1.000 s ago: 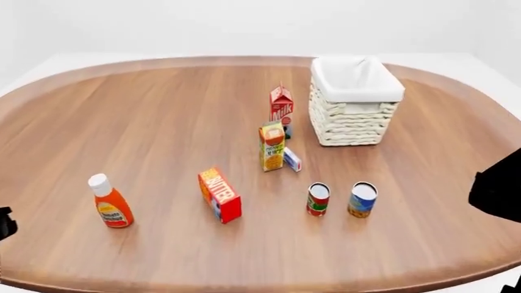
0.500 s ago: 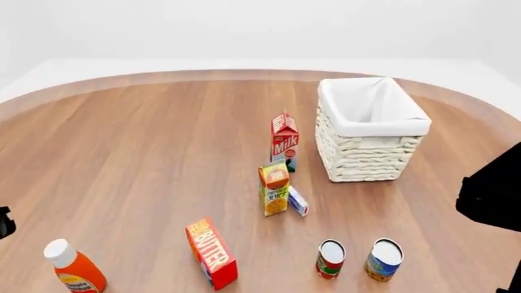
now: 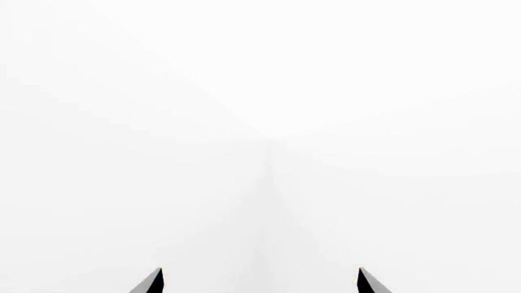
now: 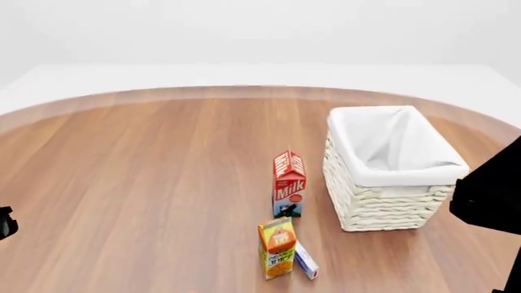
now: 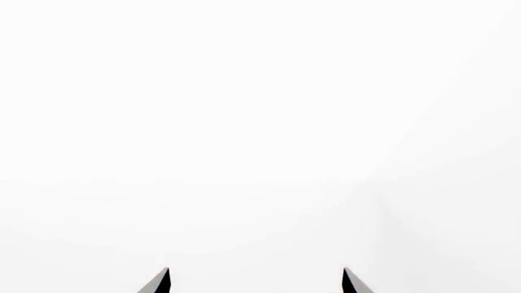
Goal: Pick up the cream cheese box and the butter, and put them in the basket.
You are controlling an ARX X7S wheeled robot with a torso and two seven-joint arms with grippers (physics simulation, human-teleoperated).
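Basket [image 4: 391, 177] sits right of centre on the round wooden table [image 4: 146, 183] in the head view: square white wicker, white cloth liner folded over the rim, nothing visible inside. Milk carton [image 4: 288, 184], red and white, stands upright just left of the basket, apart from it. Orange juice carton [image 4: 276, 248] stands upright nearer the camera, in front of the milk carton. Cream cheese box [image 4: 305, 260], small, white with blue markings, stands on edge right beside the juice carton's right side, touching or nearly so; can't tell which. Butter is just a sliver at the head view's bottom edge.

Left gripper [image 3: 258, 282]: wrist view shows only two dark fingertips [image 3: 151, 283] at the frame edge, spread wide apart, nothing between them, only blank white beyond. So its jaws stand apart and empty. Head view catches a small dark piece of the left arm [image 4: 7, 222] at the left edge, off the table.

Right gripper [image 5: 254, 282]: same picture, two dark tips spread apart, nothing held, blank white ahead. Dark bulk of the right arm [image 4: 492, 195] shows at the head view's right edge, beside the basket's right side; contact can't be judged.

Neither wrist camera sees the table or any package.
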